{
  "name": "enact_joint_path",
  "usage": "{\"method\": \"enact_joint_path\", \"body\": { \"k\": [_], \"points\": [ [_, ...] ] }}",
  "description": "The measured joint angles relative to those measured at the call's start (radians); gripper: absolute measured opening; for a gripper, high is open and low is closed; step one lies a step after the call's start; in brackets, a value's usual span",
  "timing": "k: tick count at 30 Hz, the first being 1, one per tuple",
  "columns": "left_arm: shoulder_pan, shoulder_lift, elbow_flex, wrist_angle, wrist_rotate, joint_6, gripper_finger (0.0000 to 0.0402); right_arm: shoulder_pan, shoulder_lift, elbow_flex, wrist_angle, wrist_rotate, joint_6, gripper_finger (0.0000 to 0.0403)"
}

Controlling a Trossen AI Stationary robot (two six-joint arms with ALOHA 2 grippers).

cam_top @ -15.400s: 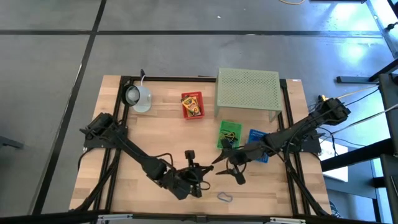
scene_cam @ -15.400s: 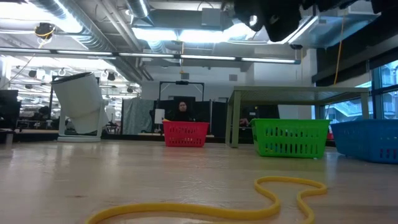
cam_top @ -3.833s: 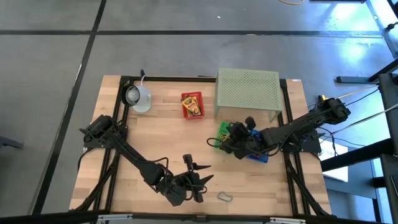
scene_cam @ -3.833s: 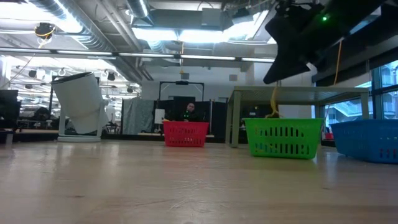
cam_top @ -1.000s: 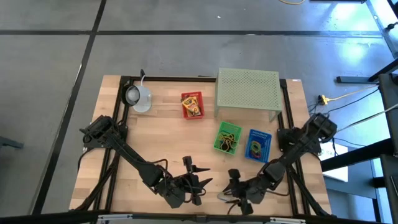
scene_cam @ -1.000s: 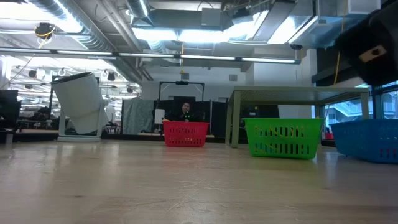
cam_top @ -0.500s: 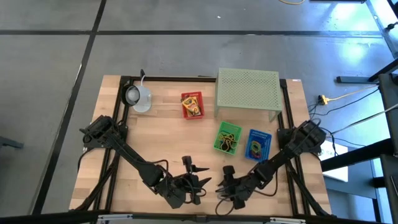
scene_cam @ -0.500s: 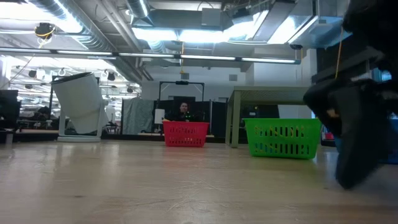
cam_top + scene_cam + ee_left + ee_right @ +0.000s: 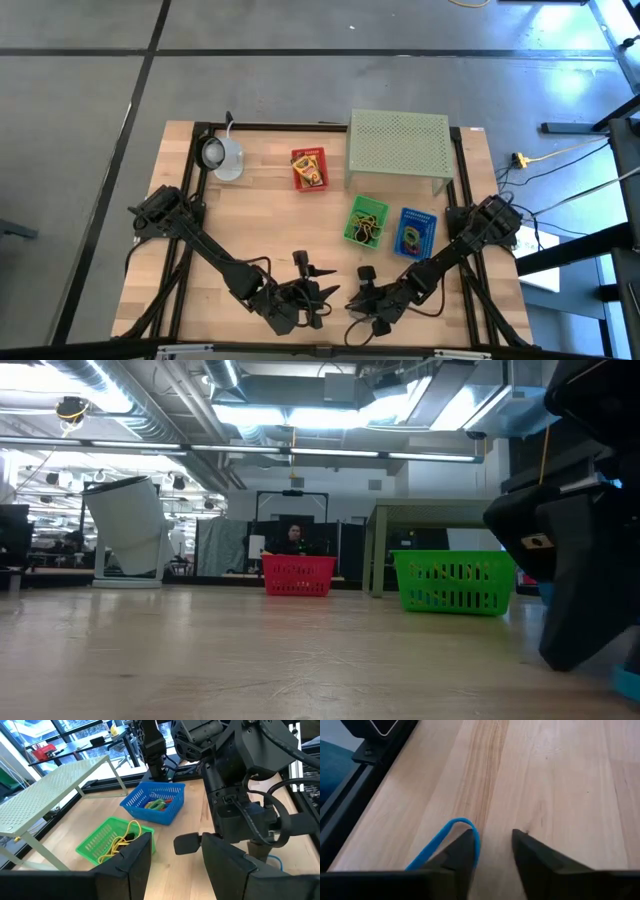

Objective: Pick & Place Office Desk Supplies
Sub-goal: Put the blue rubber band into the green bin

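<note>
Since a second back: right gripper (image 9: 362,318) lowered by near table edge, now low over blue loop (image 9: 442,844). Fingers (image 9: 462,851) parted, straddling loop's end on wood, not clamped. Left gripper (image 9: 322,290) parked just beside, fingers (image 9: 135,852) apart, nothing held. Green basket (image 9: 366,219) holding yellow loop, blue basket (image 9: 416,232) beside it, both in front of perforated stand (image 9: 398,143). Red basket (image 9: 309,168) farther left, mug (image 9: 224,155) near far left corner.
</note>
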Motion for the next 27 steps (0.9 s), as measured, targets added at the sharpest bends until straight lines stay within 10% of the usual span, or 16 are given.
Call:
{"method": "enact_joint_path", "body": {
  "k": [7,27],
  "points": [
    [0.0,0.0,0.0,-0.003,0.0,-0.001,0.0169,0.0,0.001,0.0,0.0,-0.011,-0.003,0.0011],
    [-0.001,0.0,0.0,-0.017,-0.131,-0.002,0.0169,0.0,-0.277,-0.005,0.034,0.163,-0.033,0.0004]
  ]
}}
